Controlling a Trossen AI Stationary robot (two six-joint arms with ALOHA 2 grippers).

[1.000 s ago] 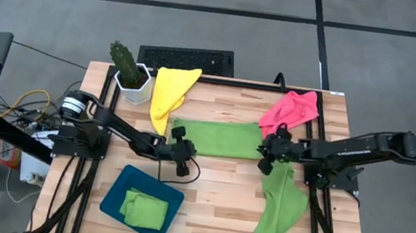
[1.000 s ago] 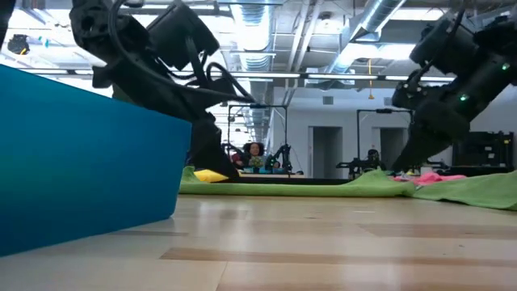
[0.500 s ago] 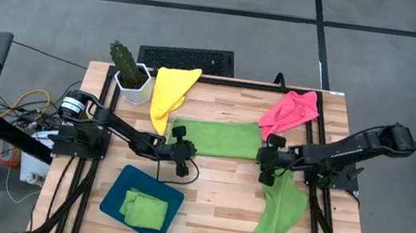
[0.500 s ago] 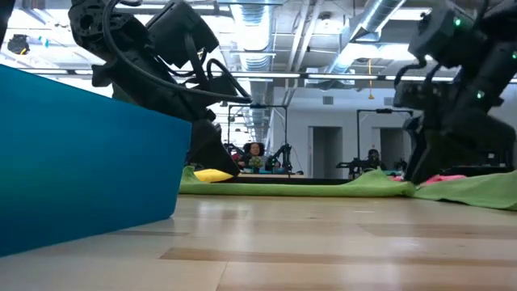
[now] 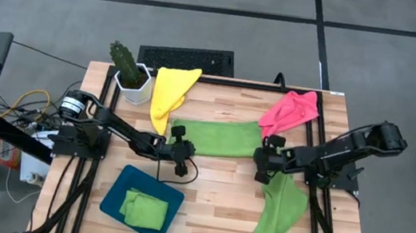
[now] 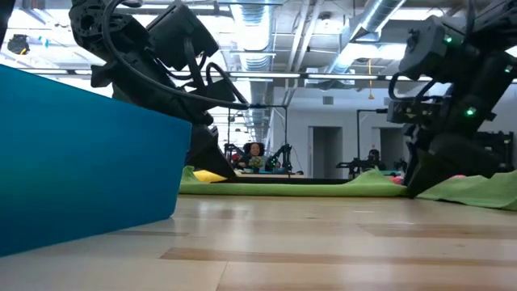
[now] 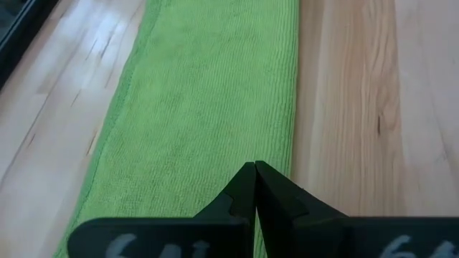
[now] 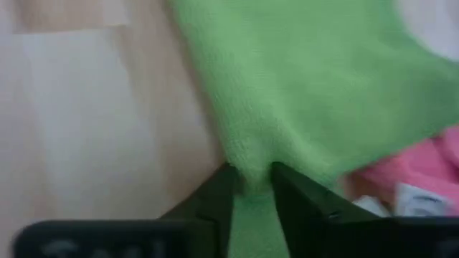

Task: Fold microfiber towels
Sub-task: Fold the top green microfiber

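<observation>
towel axis: flat lime green towel (image 5: 217, 138) spans gripper to gripper
left gripper (image 5: 181, 147): clenched on its near corner
right gripper (image 5: 268, 157): closing on the opposite end (nearer pink towel (image 5: 290, 111))

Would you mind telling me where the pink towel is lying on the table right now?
In the high view the pink towel lies crumpled at the table's far right corner, just beyond the right end of the long green towel and the right gripper.

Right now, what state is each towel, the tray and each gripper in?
Spread green towel: flat, half-folded strip.
Yellow towel: unfolded, crumpled.
Pink towel: unfolded, bunched.
Right green towel: unfolded, rumpled.
Tray: holds folded green towel.
Left gripper: shut on spread towel's edge.
Right gripper: fingers closing on green cloth.
</observation>
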